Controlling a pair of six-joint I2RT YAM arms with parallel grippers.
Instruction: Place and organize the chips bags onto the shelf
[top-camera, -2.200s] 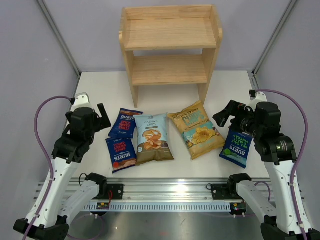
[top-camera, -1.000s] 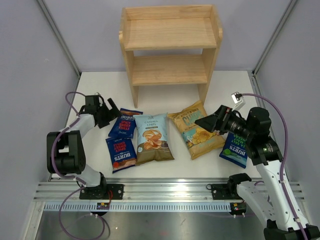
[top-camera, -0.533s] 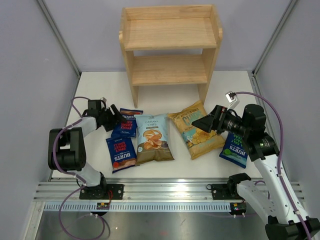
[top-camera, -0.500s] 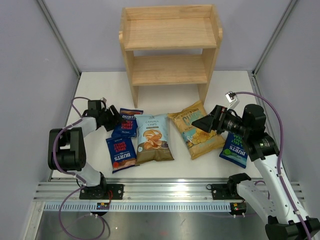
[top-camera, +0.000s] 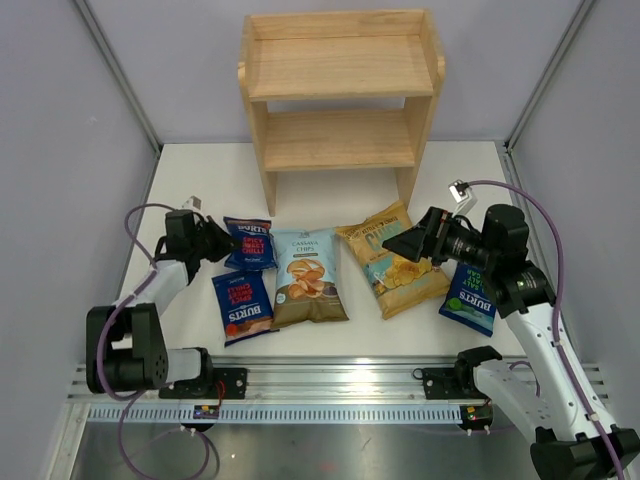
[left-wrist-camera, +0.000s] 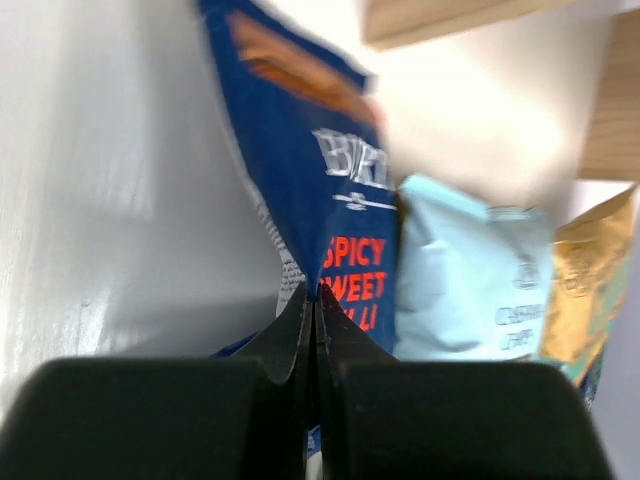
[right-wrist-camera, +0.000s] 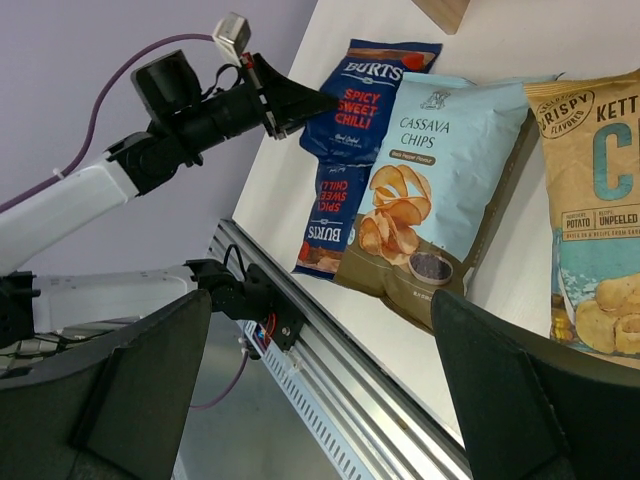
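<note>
My left gripper (top-camera: 222, 243) is shut on the left edge of a small dark blue Burts bag (top-camera: 250, 243) with red lettering. In the left wrist view the closed fingertips (left-wrist-camera: 317, 292) pinch that bag (left-wrist-camera: 320, 170), and the right wrist view shows it (right-wrist-camera: 362, 92) too. On the table lie a second red-lettered Burts bag (top-camera: 242, 306), the Cassava bag (top-camera: 306, 277), the yellow and teal bag (top-camera: 397, 258) and a green-marked Burts bag (top-camera: 472, 298). My right gripper (top-camera: 405, 245) hovers open over the yellow bag, holding nothing (right-wrist-camera: 320, 295). The wooden shelf (top-camera: 340, 95) stands at the back, both tiers bare.
An aluminium rail (top-camera: 320, 385) runs along the near table edge. Grey walls close in the left, right and back. Purple cables loop beside both arms. The shelf's side panels reach the table at the back.
My left gripper closed on the Burts bag's left edge and the arm swung lower, nudging the bag. The right arm moved in over the yellow bag.
</note>
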